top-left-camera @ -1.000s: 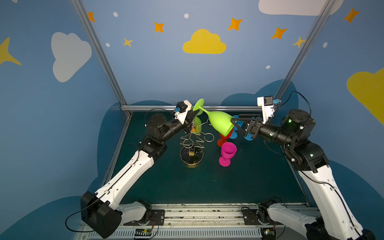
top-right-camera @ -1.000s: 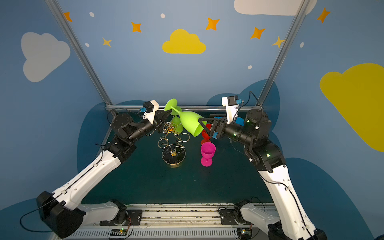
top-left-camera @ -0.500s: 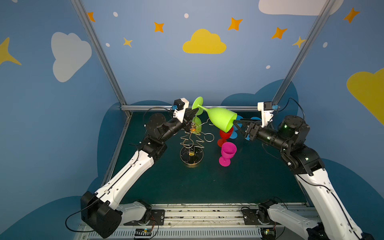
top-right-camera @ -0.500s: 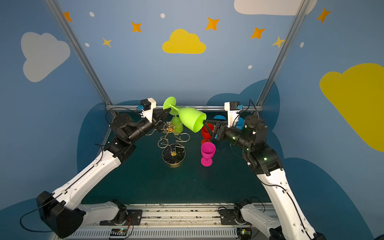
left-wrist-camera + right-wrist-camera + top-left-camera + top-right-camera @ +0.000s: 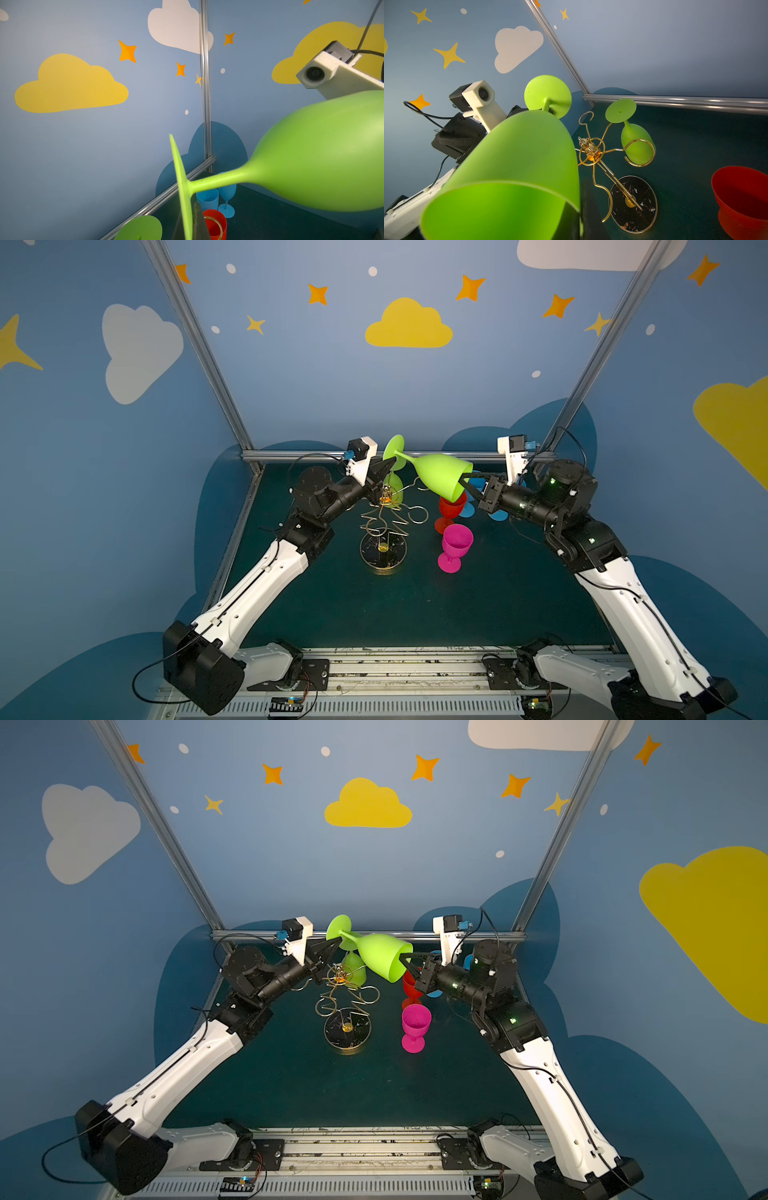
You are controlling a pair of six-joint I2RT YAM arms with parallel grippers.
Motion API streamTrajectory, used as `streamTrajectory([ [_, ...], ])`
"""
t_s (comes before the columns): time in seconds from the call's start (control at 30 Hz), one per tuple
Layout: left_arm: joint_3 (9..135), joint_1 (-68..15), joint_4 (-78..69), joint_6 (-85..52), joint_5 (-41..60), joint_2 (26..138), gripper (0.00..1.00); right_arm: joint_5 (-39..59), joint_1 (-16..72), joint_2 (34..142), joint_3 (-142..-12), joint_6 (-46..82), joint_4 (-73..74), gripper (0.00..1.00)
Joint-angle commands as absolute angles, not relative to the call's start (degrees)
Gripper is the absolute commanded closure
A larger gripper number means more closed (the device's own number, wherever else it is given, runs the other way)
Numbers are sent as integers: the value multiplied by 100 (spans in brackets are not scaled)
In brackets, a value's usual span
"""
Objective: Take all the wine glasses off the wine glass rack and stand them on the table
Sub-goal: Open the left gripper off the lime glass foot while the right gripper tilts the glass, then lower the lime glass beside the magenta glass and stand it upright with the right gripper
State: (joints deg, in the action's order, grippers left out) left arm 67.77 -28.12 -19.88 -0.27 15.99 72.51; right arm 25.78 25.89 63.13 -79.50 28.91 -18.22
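A lime-green wine glass (image 5: 440, 477) (image 5: 382, 961) lies almost level in the air above the wine glass rack, free of its arms. My left gripper (image 5: 388, 466) (image 5: 334, 946) is shut on the edge of its round foot (image 5: 182, 187). My right gripper (image 5: 465, 481) (image 5: 405, 963) is shut on the bowl's rim, one finger inside and one outside (image 5: 580, 216). The gold wire wine glass rack (image 5: 384, 522) (image 5: 347, 1002) (image 5: 591, 149) stands on its dark round base (image 5: 633, 203). A second green glass (image 5: 394, 491) (image 5: 635, 143) hangs upside down from a rear arm.
A pink glass (image 5: 455, 545) (image 5: 415, 1025) stands upright right of the rack, with a red glass (image 5: 451, 510) (image 5: 741, 197) behind it. Blue glasses (image 5: 207, 199) stand near the back rail (image 5: 415, 456) under my right arm. Dark green table surface lies in front.
My right gripper moved in onto the bowl's mouth and shut on the rim. The glass kept about the same slight bowl-down tilt. The left gripper kept its hold on the foot.
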Motion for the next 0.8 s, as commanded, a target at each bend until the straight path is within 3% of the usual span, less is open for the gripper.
streamTrajectory([
  [0.0, 6838, -2858, -2118, -21, 1952, 7174, 97, 2389, 2582, 6294, -8143, 2885, -1646, 100],
  [0.3, 6803, -2859, -2112, 1, 1816, 7062, 94, 2078, 2575, 6019, -8264, 2625, -2035, 100],
  [0.33, 6786, -2863, -2118, -15, 1760, 7049, 88, 2049, 2575, 5983, -8270, 2598, -2088, 100],
  [0.4, 6731, -2856, -2160, -53, 1586, 6992, 51, 2004, 2573, 5914, -8286, 2547, -2170, 100],
  [0.43, 6687, -2856, -2197, -46, 1493, 6954, 45, 1981, 2567, 5884, -8309, 2516, -2237, 100],
  [0.77, 6498, -2482, -1951, -291, 309, 6574, 21, 1454, 2574, 5389, -9006, 1571, -4360, 100],
])
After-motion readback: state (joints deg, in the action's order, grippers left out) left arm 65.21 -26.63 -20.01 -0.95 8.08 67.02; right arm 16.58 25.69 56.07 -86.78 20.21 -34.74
